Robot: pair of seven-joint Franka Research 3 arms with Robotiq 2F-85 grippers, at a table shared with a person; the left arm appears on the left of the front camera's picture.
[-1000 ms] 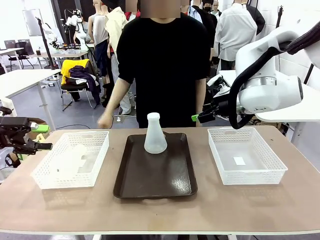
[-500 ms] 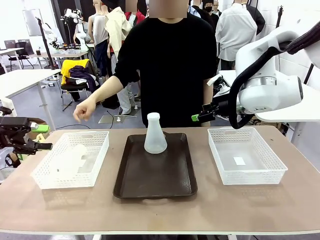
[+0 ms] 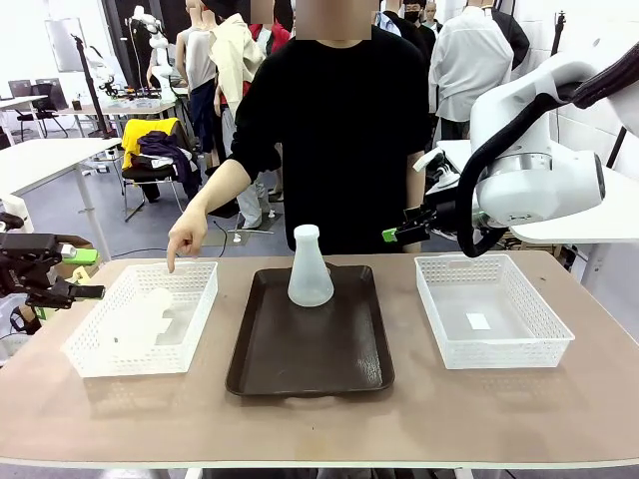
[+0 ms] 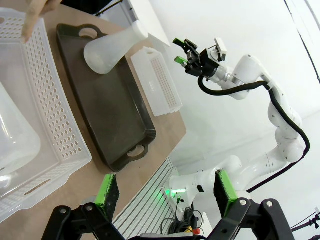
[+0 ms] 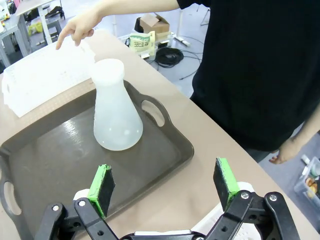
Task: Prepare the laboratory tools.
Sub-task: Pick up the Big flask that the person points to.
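Left gripper off table left edge, jaws apart, empty. Right gripper above far edge, equally spread, empty. First flask inside left basket; person's hand points at its far rim. Second flask upright at tray far edge. We judge: drop in from above, pinch neck, lift clear of mesh wall.

Right arm: glossy white rounded shells, thick black cable looped along the outside. Right end effector: black linkage, pale round pivot pins, bright green pads. Left end effector: same black build, same green facing. Person: plain black top, sleeve ending around the elbow.
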